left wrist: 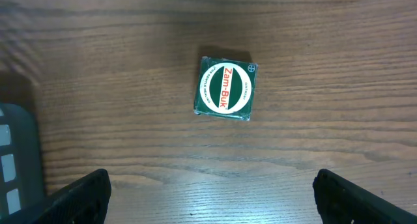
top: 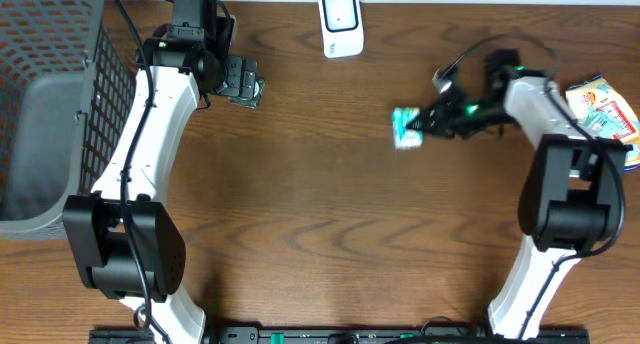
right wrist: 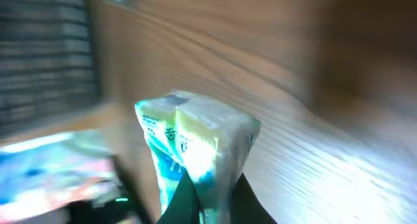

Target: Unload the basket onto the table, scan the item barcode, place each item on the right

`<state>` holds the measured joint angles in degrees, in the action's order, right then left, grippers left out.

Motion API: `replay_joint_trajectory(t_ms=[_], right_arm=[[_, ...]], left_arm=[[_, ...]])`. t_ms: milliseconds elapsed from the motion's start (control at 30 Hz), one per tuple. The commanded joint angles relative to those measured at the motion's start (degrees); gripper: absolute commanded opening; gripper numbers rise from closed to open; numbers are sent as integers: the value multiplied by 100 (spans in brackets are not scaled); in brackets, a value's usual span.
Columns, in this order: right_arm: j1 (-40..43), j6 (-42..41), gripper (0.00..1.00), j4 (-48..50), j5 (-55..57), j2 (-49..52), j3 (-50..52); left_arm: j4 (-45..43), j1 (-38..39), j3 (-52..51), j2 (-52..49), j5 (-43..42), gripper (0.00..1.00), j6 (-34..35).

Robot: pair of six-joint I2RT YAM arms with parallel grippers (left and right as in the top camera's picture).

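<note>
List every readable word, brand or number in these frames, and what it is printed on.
"Zam-Buk": green box, red letters on its white oval.
Small print ringing that oval: too small to read.
White-and-teal packet: print blurred.
Colourful packet at far right, overhead view: unreadable.

Basket [top: 40, 104] is sitting at table [top: 300, 214] left edge; scanner [top: 341, 22] lying far centre, box [left wrist: 225, 88] between them; pack [top: 406, 127] right of centre; packets [top: 605, 109] far right.

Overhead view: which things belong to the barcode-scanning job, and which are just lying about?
Job:
right gripper
green-and-white packet it grips
white scanner

Lying about:
Zam-Buk box
mesh basket
colourful packets at the right edge
</note>
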<state>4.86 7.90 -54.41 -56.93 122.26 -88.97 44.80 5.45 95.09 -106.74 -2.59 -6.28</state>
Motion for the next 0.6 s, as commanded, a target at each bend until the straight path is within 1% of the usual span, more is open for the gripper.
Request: replay_joint_trajectory(t_ms=[0,233,567], right_arm=[[223,772,1,-42,-2186,-17,-254],[48,1325,1,-63,-3215,-17,-254],[-424,1340,1,-39,-3261,-278,-286]], left_arm=[[15,-13,-50,-57,70,98,-76],[15,-13,-50,-57,70,98,-76],[15,-13,-50,-57,70,98,-76]])
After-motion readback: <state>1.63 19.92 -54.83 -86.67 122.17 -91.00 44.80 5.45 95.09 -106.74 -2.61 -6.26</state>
